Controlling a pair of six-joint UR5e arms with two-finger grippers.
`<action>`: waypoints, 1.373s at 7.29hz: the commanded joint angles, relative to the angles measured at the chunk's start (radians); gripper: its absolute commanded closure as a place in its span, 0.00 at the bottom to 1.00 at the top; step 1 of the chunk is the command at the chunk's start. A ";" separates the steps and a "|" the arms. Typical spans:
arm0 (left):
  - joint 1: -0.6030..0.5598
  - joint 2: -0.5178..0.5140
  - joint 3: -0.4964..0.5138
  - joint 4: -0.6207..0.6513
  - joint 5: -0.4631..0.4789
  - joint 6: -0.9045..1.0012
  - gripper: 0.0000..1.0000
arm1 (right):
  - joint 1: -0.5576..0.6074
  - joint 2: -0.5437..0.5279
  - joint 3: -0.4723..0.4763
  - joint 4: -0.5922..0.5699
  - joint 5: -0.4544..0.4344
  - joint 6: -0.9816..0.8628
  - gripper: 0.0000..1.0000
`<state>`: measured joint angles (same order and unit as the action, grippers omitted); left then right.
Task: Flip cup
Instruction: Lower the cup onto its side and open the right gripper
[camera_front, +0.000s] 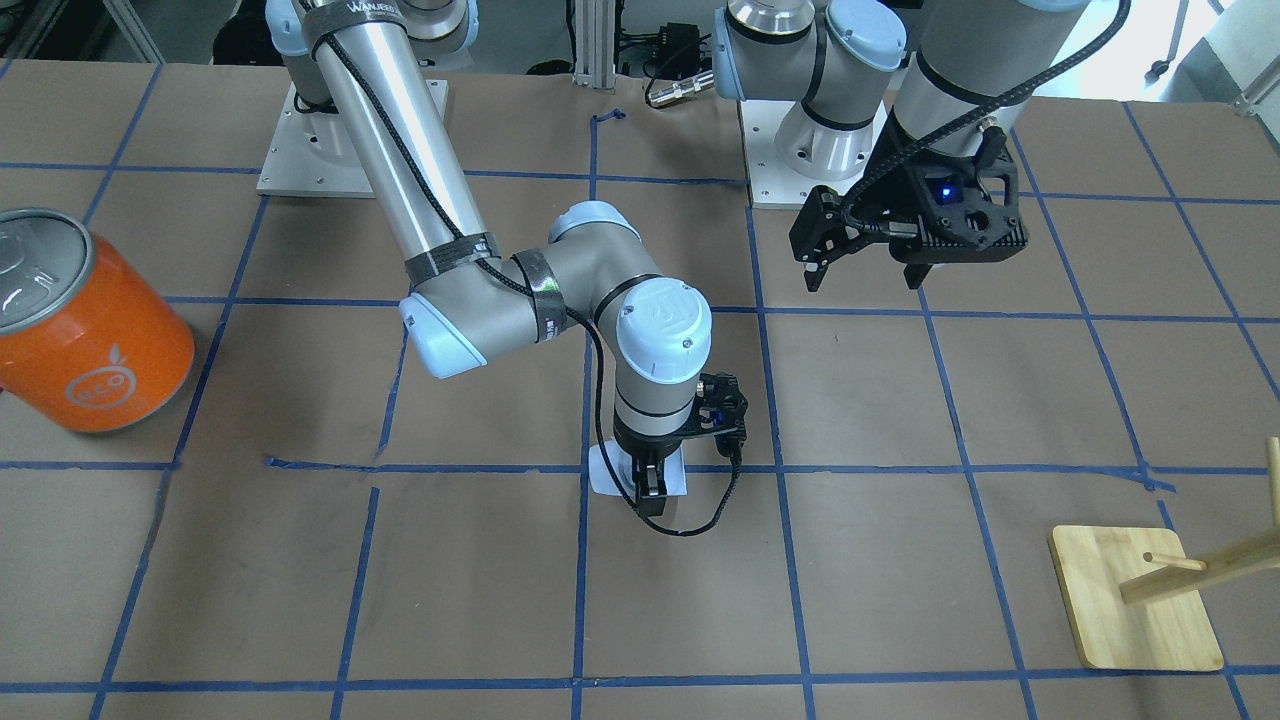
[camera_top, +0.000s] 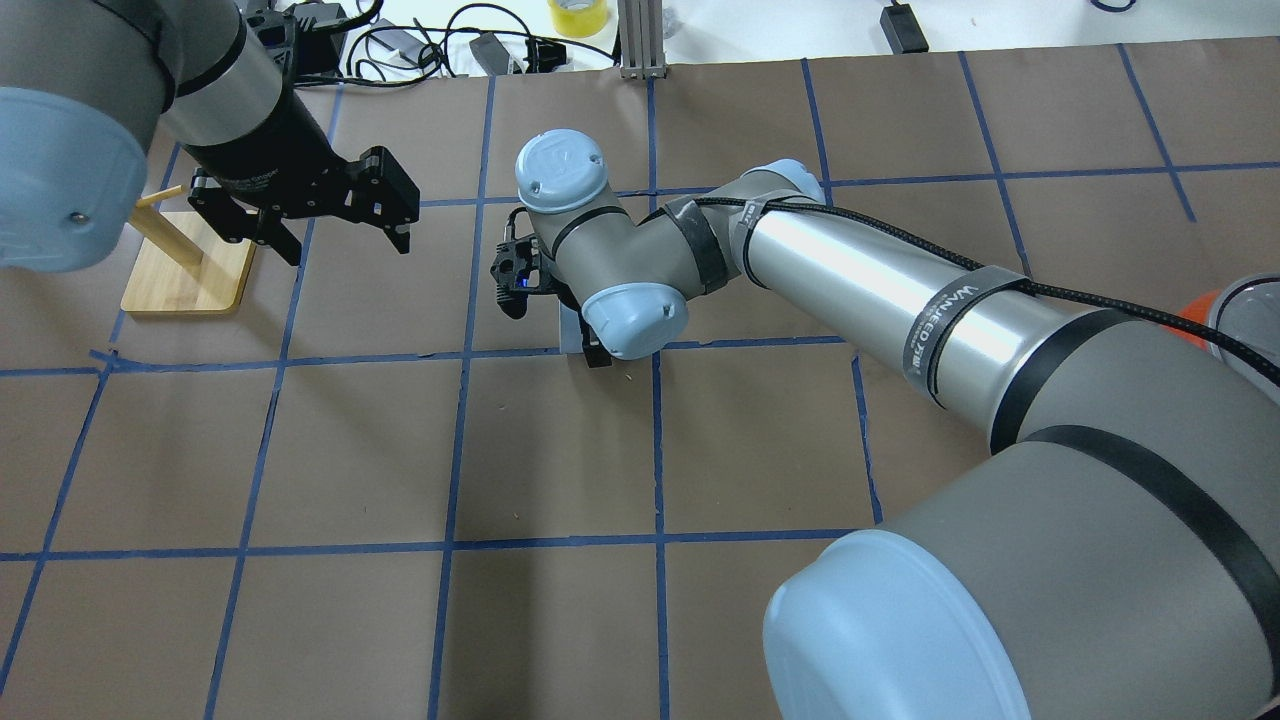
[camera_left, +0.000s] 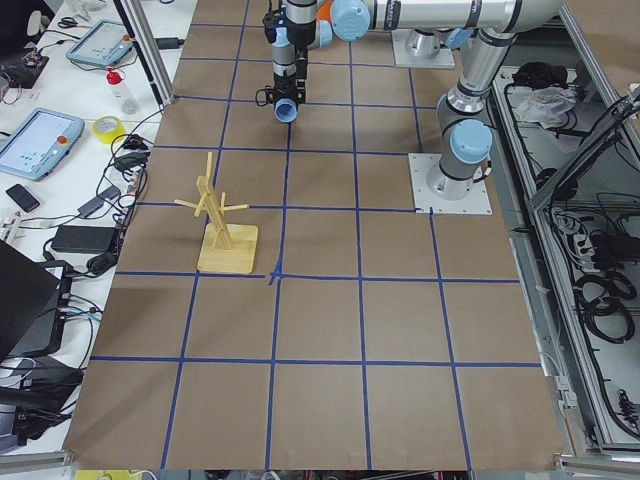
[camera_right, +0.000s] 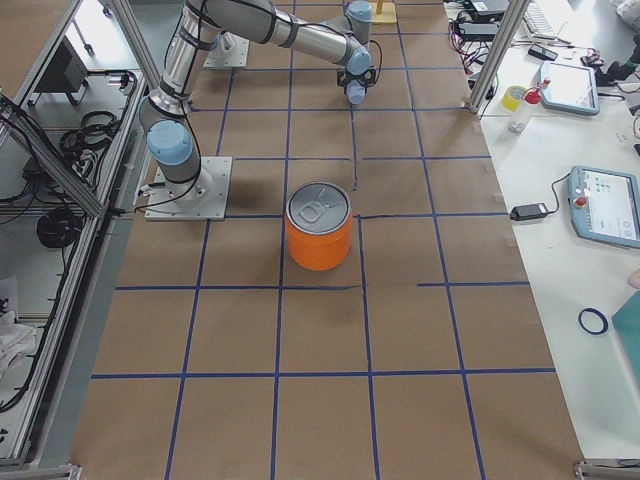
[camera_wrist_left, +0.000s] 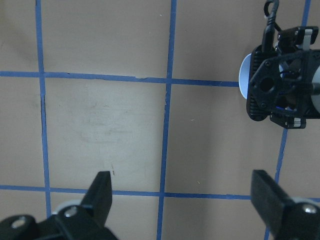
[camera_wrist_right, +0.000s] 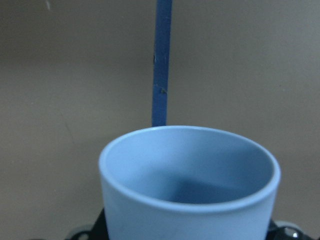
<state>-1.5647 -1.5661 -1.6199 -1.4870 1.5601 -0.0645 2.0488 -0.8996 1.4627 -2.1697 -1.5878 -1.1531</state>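
The pale blue cup (camera_wrist_right: 189, 195) fills the right wrist view, its open mouth in plain sight, with the fingers hidden under it. My right gripper (camera_front: 650, 492) points down at the table's middle and is opening to let go of the cup (camera_front: 603, 476). The cup's edge also shows in the overhead view (camera_top: 570, 333) and the left wrist view (camera_wrist_left: 243, 76). I cannot tell whether it touches the table. My left gripper (camera_front: 865, 275) hangs open and empty above the table, apart from the cup; it also shows in the overhead view (camera_top: 345, 240) and the left wrist view (camera_wrist_left: 185, 200).
A big orange can (camera_front: 95, 325) with a silver top stands at the table's end on my right. A wooden peg rack (camera_front: 1135, 600) on a square base stands on my left, near the left gripper (camera_top: 185, 270). Blue tape lines grid the brown table.
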 joint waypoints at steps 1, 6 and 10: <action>0.000 0.000 0.000 0.001 0.000 0.000 0.00 | 0.001 0.004 0.010 0.002 0.003 0.004 0.00; 0.000 0.000 -0.002 -0.004 0.000 0.000 0.00 | -0.021 -0.103 -0.007 0.011 -0.005 0.038 0.00; 0.008 -0.031 -0.002 0.002 -0.003 0.006 0.00 | -0.241 -0.364 -0.005 0.229 -0.001 0.290 0.00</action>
<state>-1.5614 -1.5786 -1.6216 -1.4872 1.5593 -0.0612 1.8923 -1.1765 1.4566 -1.9944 -1.5892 -0.9641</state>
